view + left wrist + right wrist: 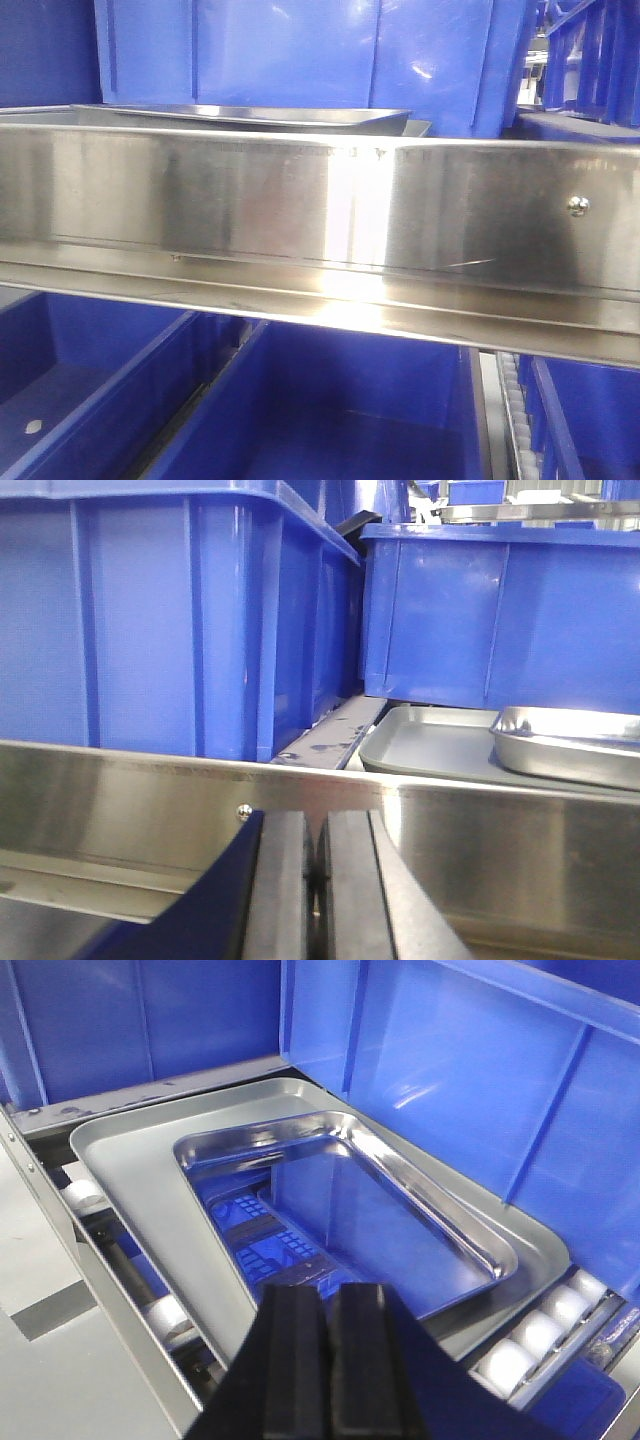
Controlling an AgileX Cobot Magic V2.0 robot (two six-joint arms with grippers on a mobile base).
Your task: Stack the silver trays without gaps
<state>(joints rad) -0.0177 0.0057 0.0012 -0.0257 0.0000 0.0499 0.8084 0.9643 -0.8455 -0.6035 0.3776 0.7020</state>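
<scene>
The right gripper point(327, 1360), fingers pressed together, is hovering at bottom centre over the small silver tray point(380, 1220) nesting inside the larger tray point(130, 1150); blue bins point(480, 1090) are crowding the upper right edge. The left gripper point(318, 880) is likewise pressed together.

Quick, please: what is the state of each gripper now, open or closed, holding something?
Left gripper: closed, holding nothing.
Right gripper: closed, holding nothing, above the silver trays.

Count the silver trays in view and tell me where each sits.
2. A small mirror-shiny rectangular steel tray rests inside a larger, duller grey rectangular steel tray, which sits on the white roller shelf between blue plastic bins. The bins may hide others.
</scene>
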